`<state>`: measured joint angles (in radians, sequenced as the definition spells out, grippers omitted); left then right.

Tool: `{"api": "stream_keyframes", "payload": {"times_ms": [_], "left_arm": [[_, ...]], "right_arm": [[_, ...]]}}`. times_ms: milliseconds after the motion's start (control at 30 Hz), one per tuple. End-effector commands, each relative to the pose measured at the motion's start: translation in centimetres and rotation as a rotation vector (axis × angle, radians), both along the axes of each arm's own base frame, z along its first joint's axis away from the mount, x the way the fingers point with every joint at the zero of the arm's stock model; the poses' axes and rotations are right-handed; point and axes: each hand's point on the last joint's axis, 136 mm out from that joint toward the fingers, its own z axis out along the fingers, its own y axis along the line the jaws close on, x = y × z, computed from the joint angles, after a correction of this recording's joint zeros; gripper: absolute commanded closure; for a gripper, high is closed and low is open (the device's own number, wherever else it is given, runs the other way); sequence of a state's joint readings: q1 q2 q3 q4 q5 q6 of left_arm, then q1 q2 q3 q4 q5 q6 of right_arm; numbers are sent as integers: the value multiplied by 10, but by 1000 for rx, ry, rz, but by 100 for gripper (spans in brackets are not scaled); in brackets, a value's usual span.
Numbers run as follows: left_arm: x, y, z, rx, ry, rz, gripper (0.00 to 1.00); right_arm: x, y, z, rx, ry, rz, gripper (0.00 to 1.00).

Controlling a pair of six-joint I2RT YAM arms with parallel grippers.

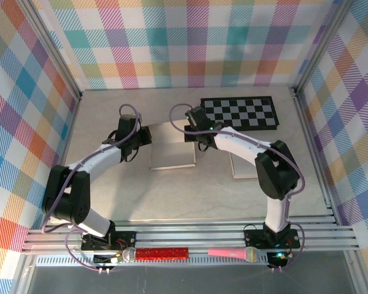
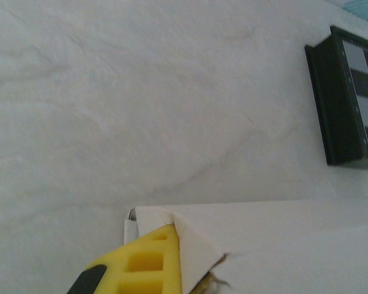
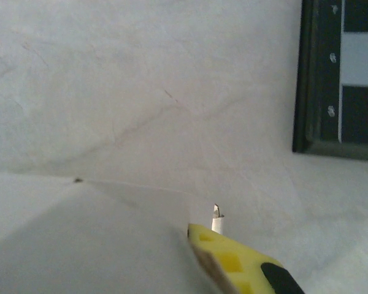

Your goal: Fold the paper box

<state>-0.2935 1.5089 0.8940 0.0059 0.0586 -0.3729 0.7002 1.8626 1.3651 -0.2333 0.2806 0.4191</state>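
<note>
- The box [image 1: 172, 150] lay in the middle of the table [image 1: 172, 199], between the two arms and near the chessboard [image 1: 239, 113]
- The left gripper [image 1: 142, 136] was pressed together, pinching the box's left edge; its yellow finger [image 2: 148, 264] sat against a raised flap
- The right gripper [image 1: 189, 131] was likewise clamped on the right edge
- By my judgement, folding was under way: edge flaps lifted, and the box had low walls standing
- A white sheet [image 1: 242, 166] lay just right of it
</note>
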Motion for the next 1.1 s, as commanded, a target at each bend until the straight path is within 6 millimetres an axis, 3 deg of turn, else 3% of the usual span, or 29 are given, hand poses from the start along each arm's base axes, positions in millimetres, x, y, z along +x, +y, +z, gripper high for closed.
{"api": "stream_keyframes", "payload": {"times_ms": [0, 133, 500, 567, 800, 900, 1067], "left_arm": [[-7, -32, 31, -105, -116, -77, 100], [-19, -40, 24, -130, -159, -99, 100], [-51, -48, -4, -136, -162, -123, 100], [-55, -47, -5, -126, -160, -118, 100], [-62, -43, -5, -43, -146, -123, 100], [-65, -43, -6, -17, -144, -129, 100], [-68, -46, -12, 7, -135, -136, 100]], "right_arm": [[-10, 22, 15, 114, -104, 63, 100], [-20, 27, 18, 129, -200, 119, 100], [-46, 16, -21, 92, -124, 104, 100], [-49, 12, -22, 78, -95, 75, 92], [-76, -10, 9, 127, 104, -82, 40], [-102, -18, 22, 197, 230, -135, 30], [-136, -37, 47, 341, 363, -275, 24]]}}
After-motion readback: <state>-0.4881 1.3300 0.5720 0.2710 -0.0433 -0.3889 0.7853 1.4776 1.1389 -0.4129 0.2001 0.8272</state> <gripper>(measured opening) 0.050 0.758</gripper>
